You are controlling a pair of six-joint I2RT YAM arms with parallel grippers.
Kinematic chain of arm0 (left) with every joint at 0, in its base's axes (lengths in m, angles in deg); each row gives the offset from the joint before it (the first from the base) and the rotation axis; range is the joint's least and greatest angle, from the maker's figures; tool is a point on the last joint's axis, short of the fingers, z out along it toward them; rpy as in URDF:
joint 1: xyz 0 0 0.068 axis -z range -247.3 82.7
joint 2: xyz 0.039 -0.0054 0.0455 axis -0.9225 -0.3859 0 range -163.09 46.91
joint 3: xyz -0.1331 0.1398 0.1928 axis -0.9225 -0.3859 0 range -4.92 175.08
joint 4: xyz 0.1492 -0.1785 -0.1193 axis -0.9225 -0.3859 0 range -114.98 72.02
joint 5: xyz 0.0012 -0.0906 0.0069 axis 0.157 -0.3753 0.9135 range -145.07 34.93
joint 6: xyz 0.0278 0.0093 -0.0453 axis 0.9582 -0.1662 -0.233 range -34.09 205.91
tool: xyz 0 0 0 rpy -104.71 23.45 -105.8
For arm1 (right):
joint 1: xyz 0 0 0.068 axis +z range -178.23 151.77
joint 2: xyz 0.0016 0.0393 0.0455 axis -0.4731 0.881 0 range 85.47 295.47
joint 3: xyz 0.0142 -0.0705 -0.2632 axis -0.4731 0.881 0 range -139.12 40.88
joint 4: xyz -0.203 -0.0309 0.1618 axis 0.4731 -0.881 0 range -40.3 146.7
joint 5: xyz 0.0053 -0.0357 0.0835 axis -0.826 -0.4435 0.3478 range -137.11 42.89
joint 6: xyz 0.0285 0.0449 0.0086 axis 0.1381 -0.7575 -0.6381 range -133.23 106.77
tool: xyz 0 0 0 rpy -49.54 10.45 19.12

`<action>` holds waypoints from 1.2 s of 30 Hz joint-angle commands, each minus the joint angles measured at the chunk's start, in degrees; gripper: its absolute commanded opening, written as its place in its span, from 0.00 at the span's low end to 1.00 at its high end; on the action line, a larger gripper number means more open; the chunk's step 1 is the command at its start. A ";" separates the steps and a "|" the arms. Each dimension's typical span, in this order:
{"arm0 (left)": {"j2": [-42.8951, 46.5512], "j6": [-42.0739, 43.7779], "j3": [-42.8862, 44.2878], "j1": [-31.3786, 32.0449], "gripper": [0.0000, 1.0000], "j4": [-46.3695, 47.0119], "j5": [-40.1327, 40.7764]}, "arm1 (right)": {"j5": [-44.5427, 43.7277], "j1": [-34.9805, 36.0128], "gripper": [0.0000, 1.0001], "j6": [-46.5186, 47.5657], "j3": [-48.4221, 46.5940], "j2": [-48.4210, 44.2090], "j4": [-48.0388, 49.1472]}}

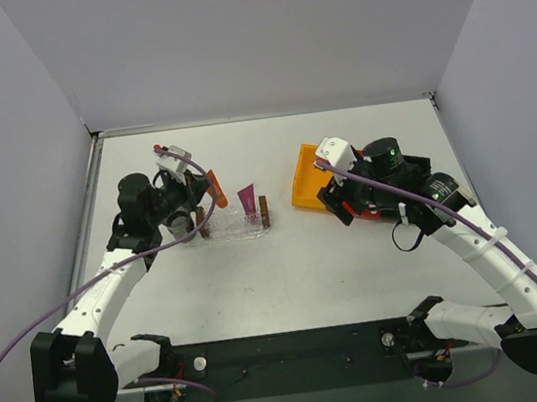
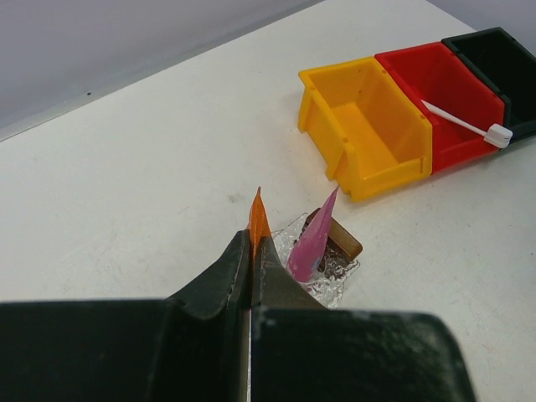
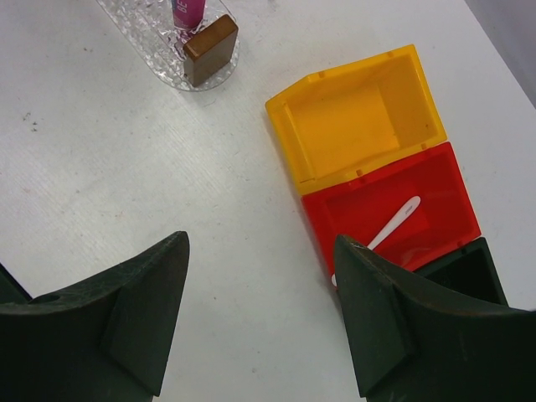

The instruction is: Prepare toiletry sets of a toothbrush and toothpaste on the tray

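Nearest to us, the right gripper (image 3: 261, 251) hangs above the white table (image 3: 126, 167) with its fingers spread wide and nothing between them. Just beyond it, on the right half of the table, three open bins sit touching in a row: an orange bin (image 3: 360, 117) on the left, a red bin (image 3: 435, 193) next to it, then a black bin (image 3: 465, 268). The toothbrush (image 3: 394, 228) lies slanted inside the red bin.

On the left half we see the tray (image 1: 236, 230), with a brown wooden block (image 3: 209, 48) at each end. The pink toothpaste (image 2: 311, 243) stands in it, leaning, close to the right-hand block. Above the tray's left part, the left gripper (image 2: 251, 251) is clenched on the orange toothpaste (image 2: 257, 216), whose flat end pokes out past the fingertips. We cannot tell whether that tube touches the tray.
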 commanded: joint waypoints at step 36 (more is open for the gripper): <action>-5.42 4.09 2.12 3.42 0.00 3.15 -1.69 | 2.38 -2.56 0.64 -1.39 2.45 -1.81 2.35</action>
